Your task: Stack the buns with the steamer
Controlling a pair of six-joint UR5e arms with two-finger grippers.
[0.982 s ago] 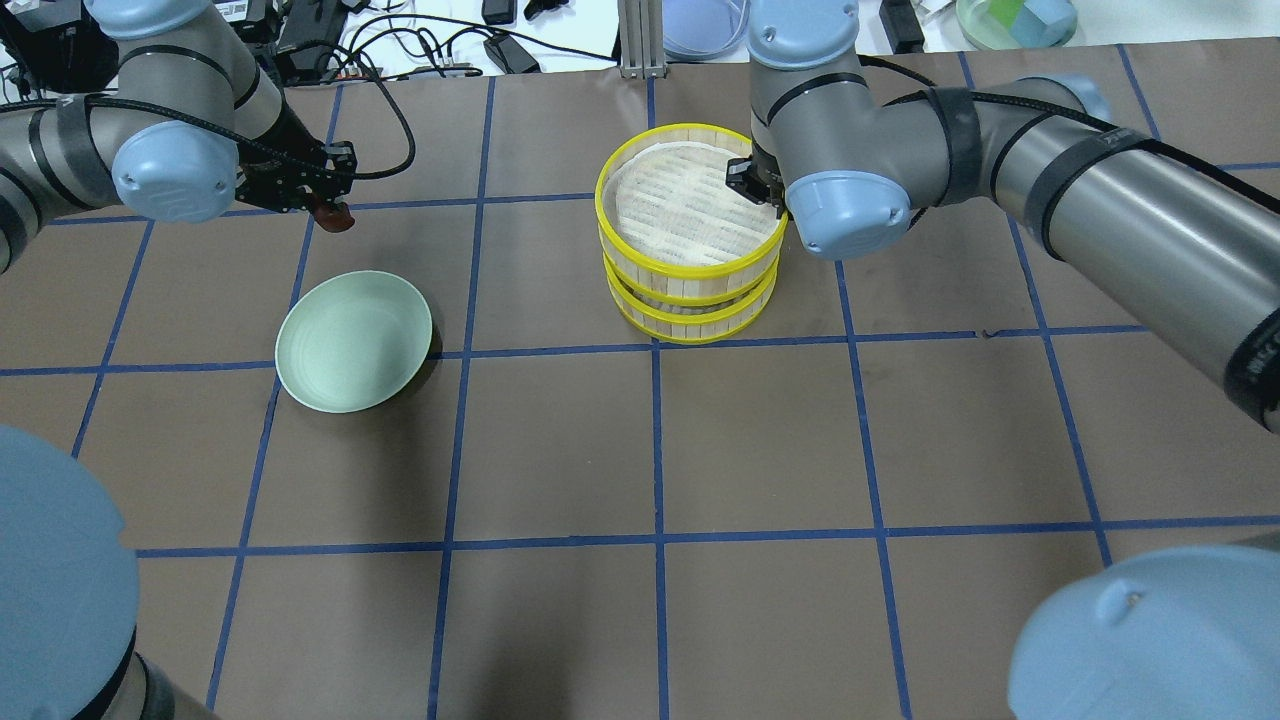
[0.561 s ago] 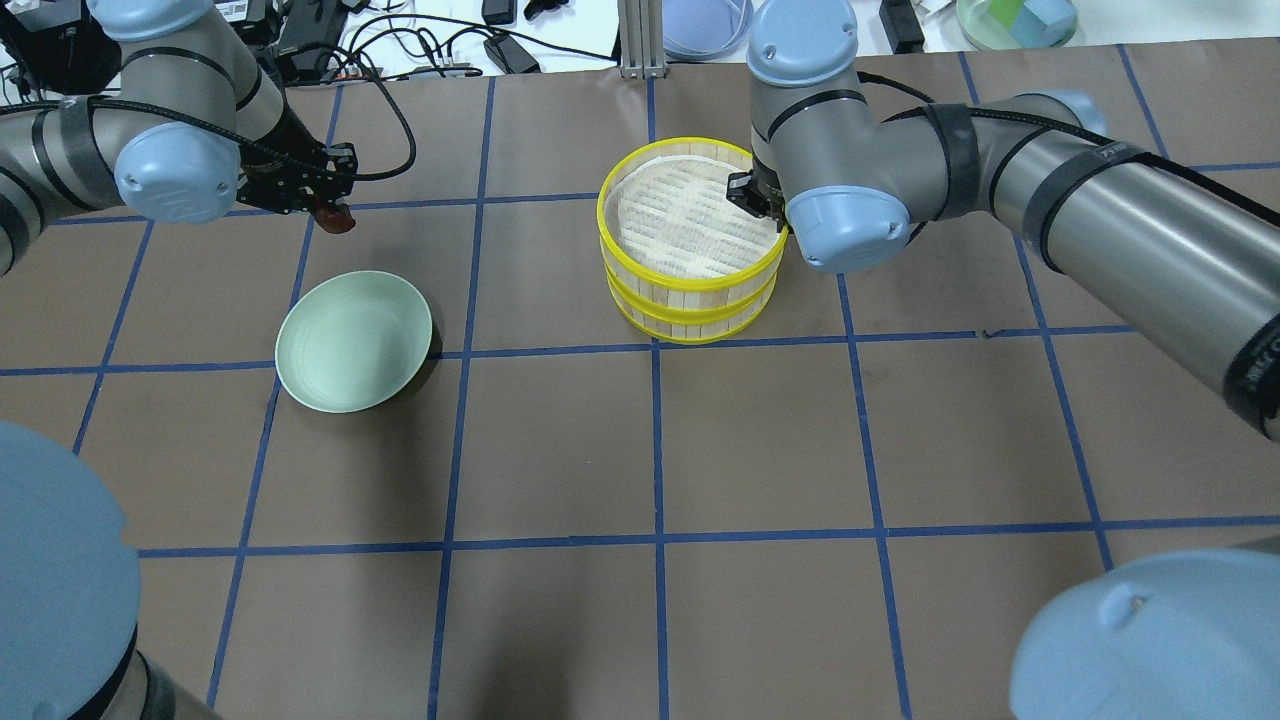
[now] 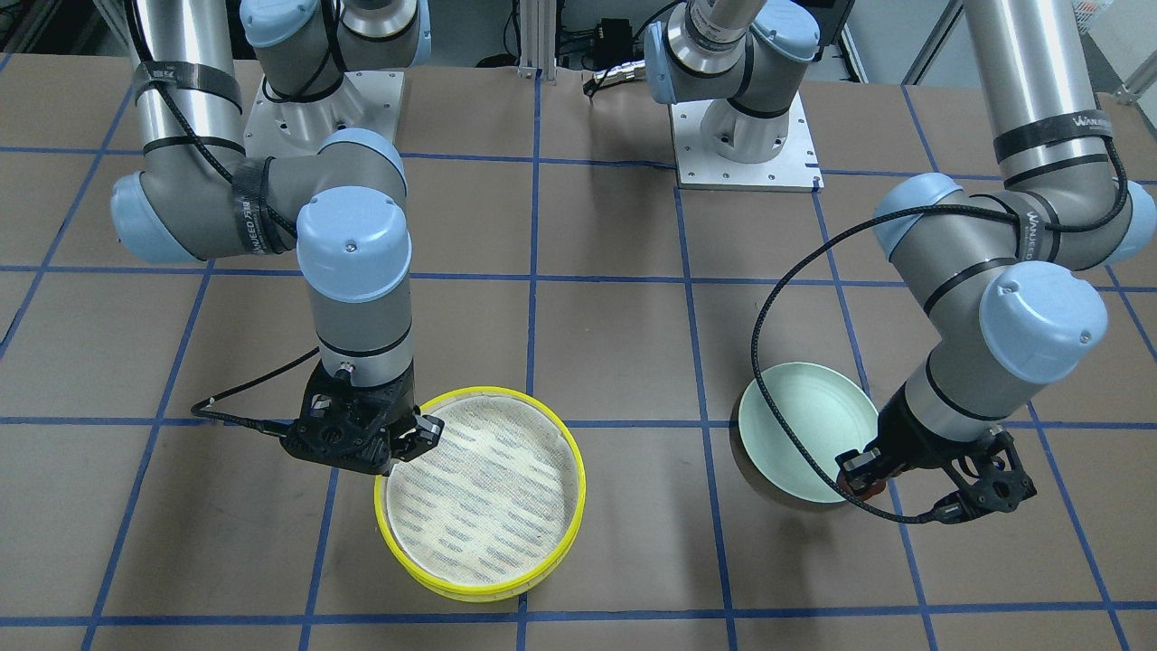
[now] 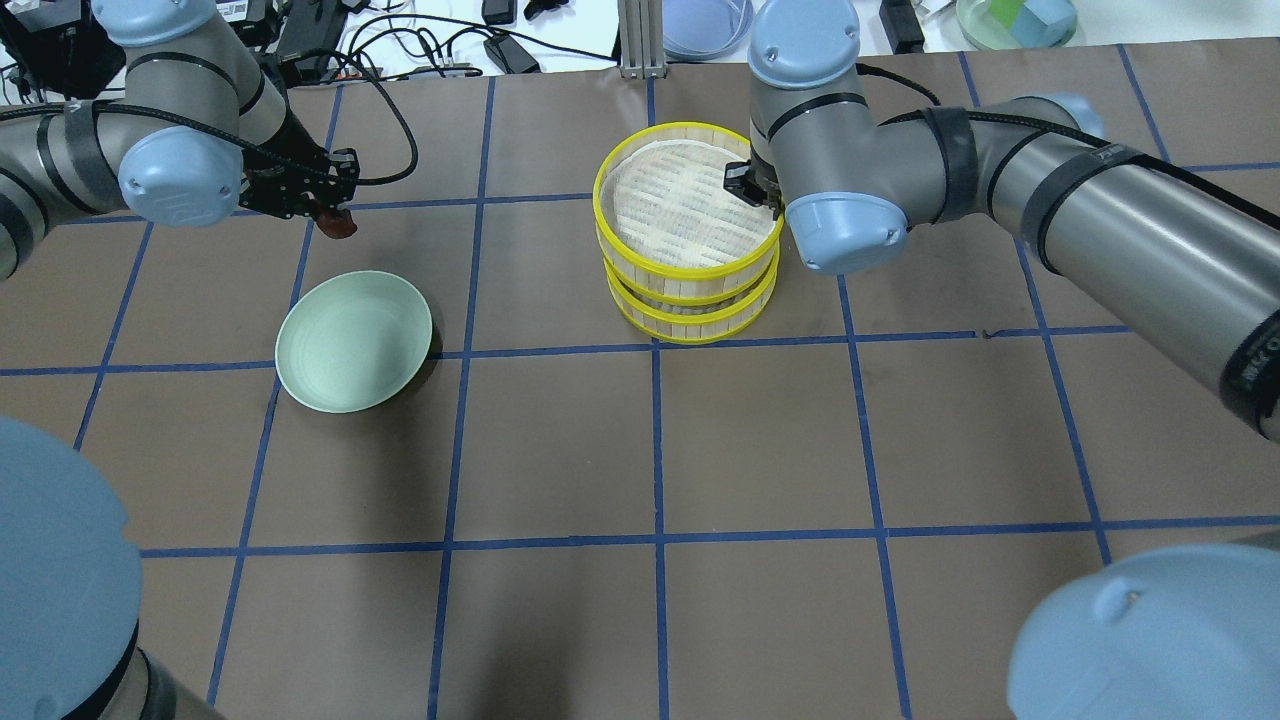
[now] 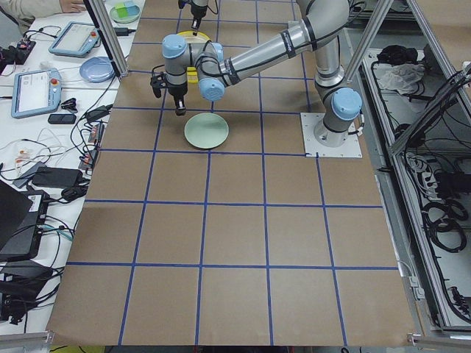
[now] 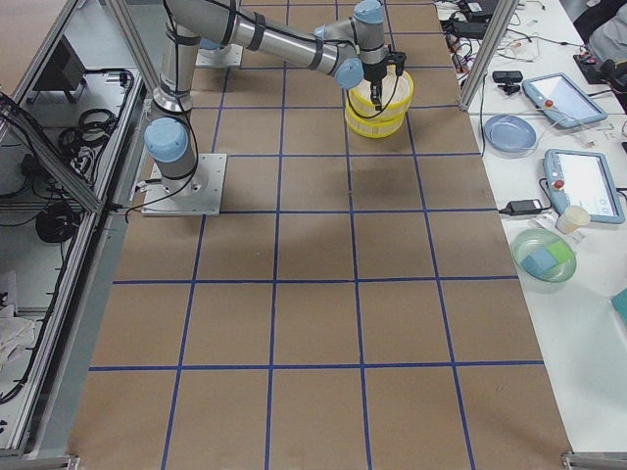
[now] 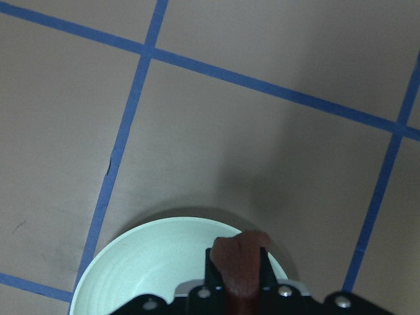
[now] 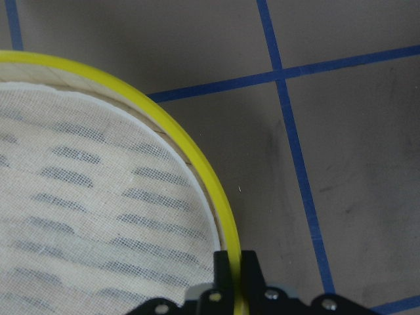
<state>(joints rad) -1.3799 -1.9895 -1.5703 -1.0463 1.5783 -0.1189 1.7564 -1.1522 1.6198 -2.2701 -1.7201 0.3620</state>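
Table (image 4: 760, 440): brown paper with a blue tape grid, seen in every view.

2 grey arms reach over it. The right arm (image 4: 1100, 210) comes in from the right of the overhead frame. The left arm (image 4: 90, 160) comes in from the upper left.

Steamer, upper middle of the overhead frame: 2 round yellow-rimmed trays, 1 over the other. The top tray (image 4: 690, 268) shows its white liner with grey dashes, and nothing lies on the liner. The lower tray (image 4: 692, 328) peeks out beneath, a little nearer the bottom of the frame. Cannot tell whether the top one rests on it or hangs just clear.

Pale green plate (image 4: 353, 341), left of centre in the overhead frame, well apart from the steamer.

Right claw (image 8: 235, 275): its 2 fingers are pinched on the top tray's yellow rim, 1 inside and 1 outside. This is the rim's upper right edge in the overhead frame.

Left claw (image 4: 325, 205), upper left of the overhead frame, held above the table. It is clamped on 1 dark reddish-brown bun (image 7: 239, 259). From its wrist camera the bun hangs over the plate's edge.
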